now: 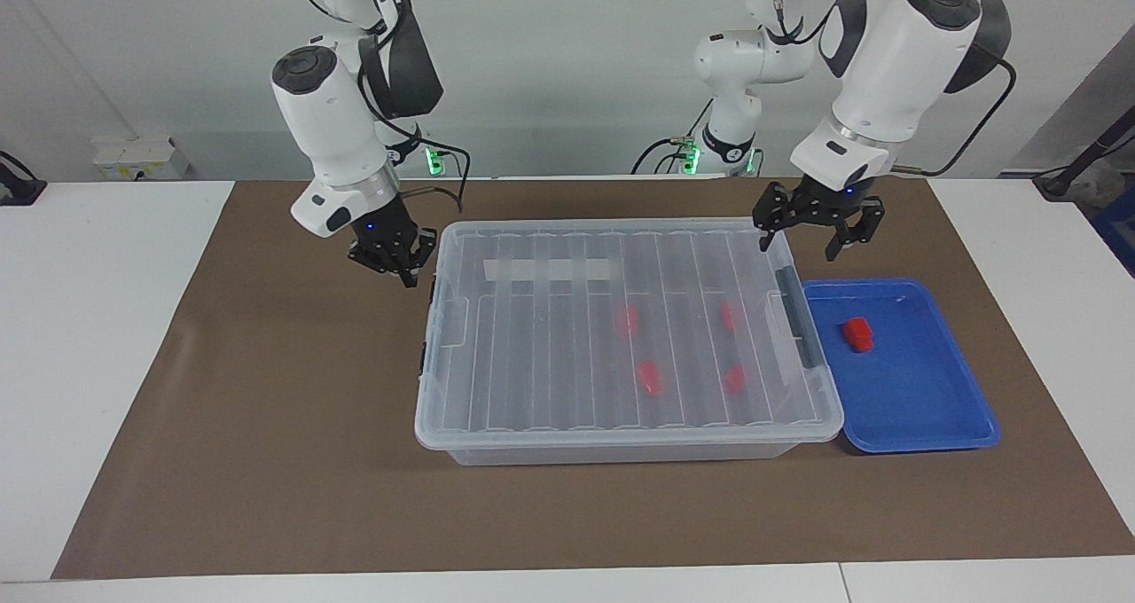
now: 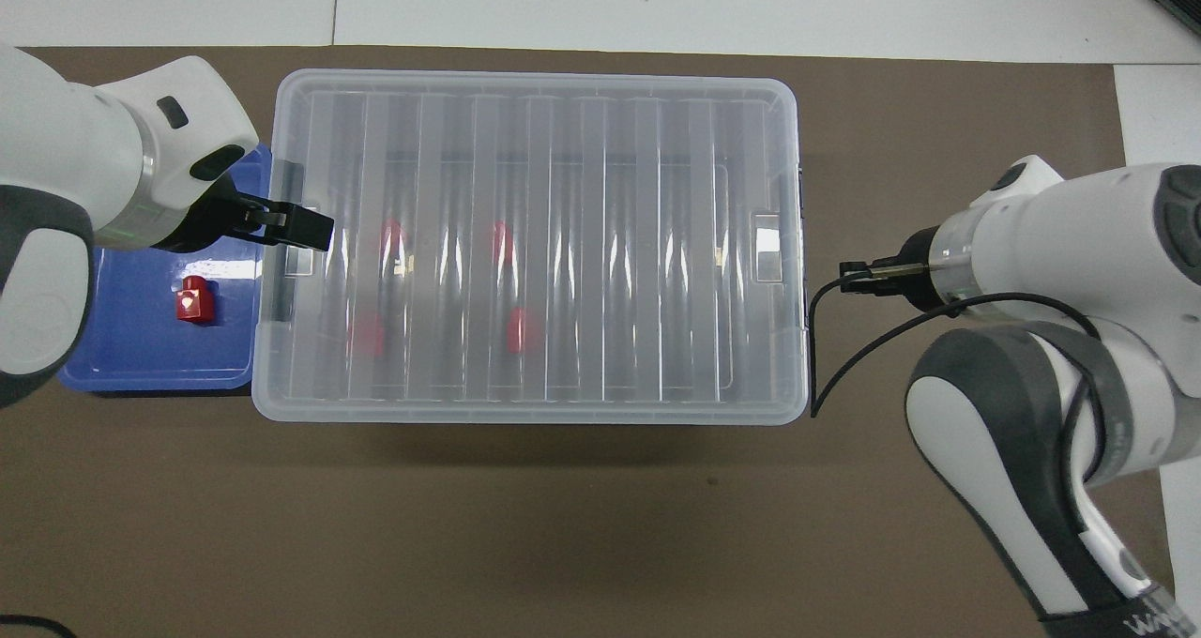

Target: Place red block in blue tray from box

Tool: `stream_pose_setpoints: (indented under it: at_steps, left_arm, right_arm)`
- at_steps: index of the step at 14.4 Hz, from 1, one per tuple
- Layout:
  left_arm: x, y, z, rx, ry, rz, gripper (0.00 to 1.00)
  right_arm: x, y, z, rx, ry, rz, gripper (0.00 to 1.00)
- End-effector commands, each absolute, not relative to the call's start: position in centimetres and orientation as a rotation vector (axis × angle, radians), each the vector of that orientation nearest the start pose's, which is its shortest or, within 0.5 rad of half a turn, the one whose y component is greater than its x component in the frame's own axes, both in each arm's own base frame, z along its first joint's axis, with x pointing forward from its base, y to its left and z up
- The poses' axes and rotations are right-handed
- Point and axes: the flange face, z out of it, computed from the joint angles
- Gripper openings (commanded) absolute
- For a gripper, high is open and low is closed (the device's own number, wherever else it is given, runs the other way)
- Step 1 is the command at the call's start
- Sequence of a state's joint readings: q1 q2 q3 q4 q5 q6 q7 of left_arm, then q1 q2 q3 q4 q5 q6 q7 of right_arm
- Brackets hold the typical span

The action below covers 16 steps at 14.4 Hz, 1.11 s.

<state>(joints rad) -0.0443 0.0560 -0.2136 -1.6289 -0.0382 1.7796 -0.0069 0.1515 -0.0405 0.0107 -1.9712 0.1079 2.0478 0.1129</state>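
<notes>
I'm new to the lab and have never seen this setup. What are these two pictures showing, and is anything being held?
These are two white robot arms at a table, each ending in a two-finger gripper. One picture faces the robots from across the table; the other looks steeply down from their own end.

On the brown mat stands a large clear box with its ribbed lid on; four red blocks show through it. Beside it, at the left arm's end, lies a blue tray with one red block in it.

The left gripper hangs open over the box's tray-side end. The right gripper is over the mat just off the box's other end. Neither holds anything.
</notes>
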Motion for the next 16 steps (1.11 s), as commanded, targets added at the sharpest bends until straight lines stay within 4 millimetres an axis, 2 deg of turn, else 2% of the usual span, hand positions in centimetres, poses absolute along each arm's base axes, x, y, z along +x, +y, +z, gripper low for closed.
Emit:
stream_pose_setpoints:
  at_steps: [1,3,5,7,9,11,16]
  left_arm:
    - [56.9,-12.8,58.6,-3.158,0.339,-0.154,1.0]
    - [57.1,-11.5,58.5,-3.16,0.308,-0.15,1.0]
    - [56.9,-11.2,58.9,-3.158,0.301,-0.147,1.0]
    - [57.0,-10.0,59.1,-3.158,0.272,-0.15,1.0]
    - [56.7,-9.9,59.3,-3.157,0.27,-0.131,1.0]
    - [55.2,-9.9,61.2,-3.147,0.271,-0.102,1.0]
    - [54.7,-9.8,61.0,-3.143,0.271,-0.104,1.0]
  right_arm:
    - [53.8,5.8,52.1,-3.022,0.117,-0.146,0.97]
    - [53.5,3.6,53.3,-3.041,0.165,-0.156,0.97]
    - [53.4,2.1,55.3,-3.113,0.196,-0.139,0.98]
    - [53.4,1.3,57.6,-3.163,0.216,-0.132,0.99]
    - [53.6,0.6,59.3,-3.164,0.27,-0.109,0.99]
    - [54.2,0.6,61.1,-3.159,0.295,-0.101,0.99]
    - [55.5,0.9,64.5,-3.161,0.313,-0.076,0.99]
